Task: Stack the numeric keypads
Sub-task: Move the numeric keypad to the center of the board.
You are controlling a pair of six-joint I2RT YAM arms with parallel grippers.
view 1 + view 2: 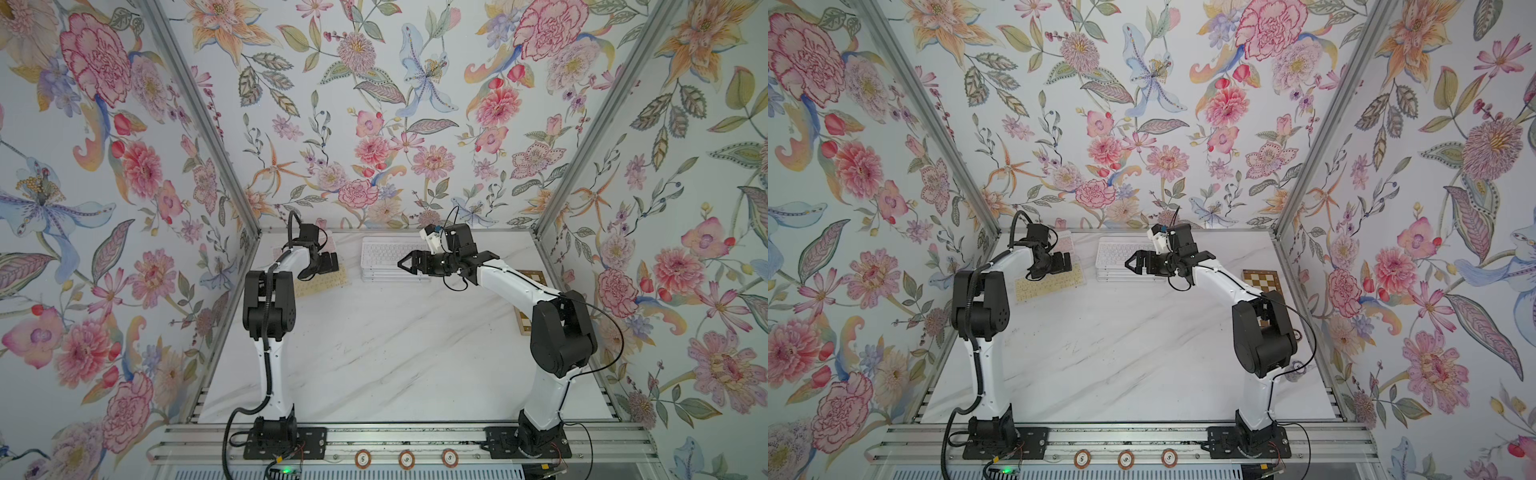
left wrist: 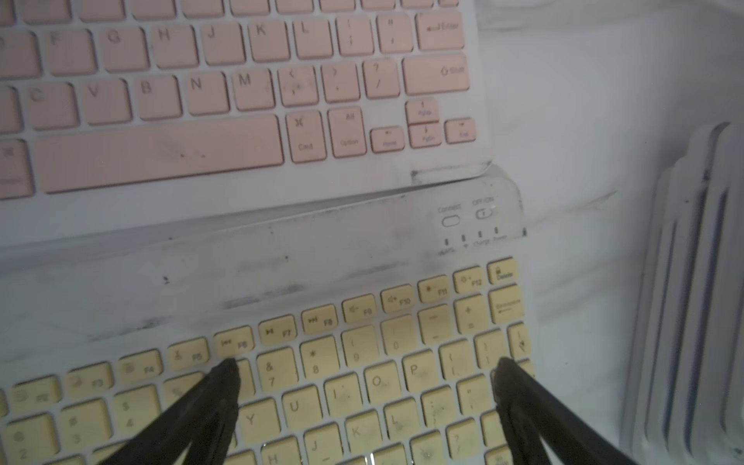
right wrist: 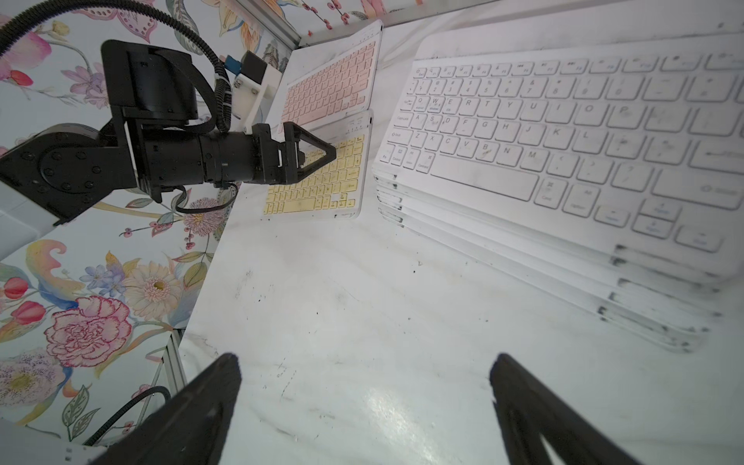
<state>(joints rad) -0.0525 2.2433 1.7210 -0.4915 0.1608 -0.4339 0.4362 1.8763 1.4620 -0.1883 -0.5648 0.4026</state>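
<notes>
A yellow-keyed numeric keypad point(image 2: 362, 382) lies flat at the back left of the table, and both top views show it point(image 1: 328, 284) point(image 1: 1050, 286). A pink-keyed keypad point(image 2: 201, 100) lies just behind it, its near edge over the yellow one's top strip. My left gripper point(image 2: 364, 366) hovers open above the yellow keys with nothing between its fingers. A stack of several white keypads point(image 1: 390, 257) point(image 3: 563, 141) stands at the back centre. My right gripper point(image 3: 364, 362) is open and empty over bare table in front of the stack.
A brown-and-cream chessboard point(image 1: 1260, 280) lies at the right edge, partly behind the right arm. Three round chips point(image 1: 363, 458) sit on the front rail. Flowered walls close in the marble table point(image 1: 374, 353) on the left, back and right.
</notes>
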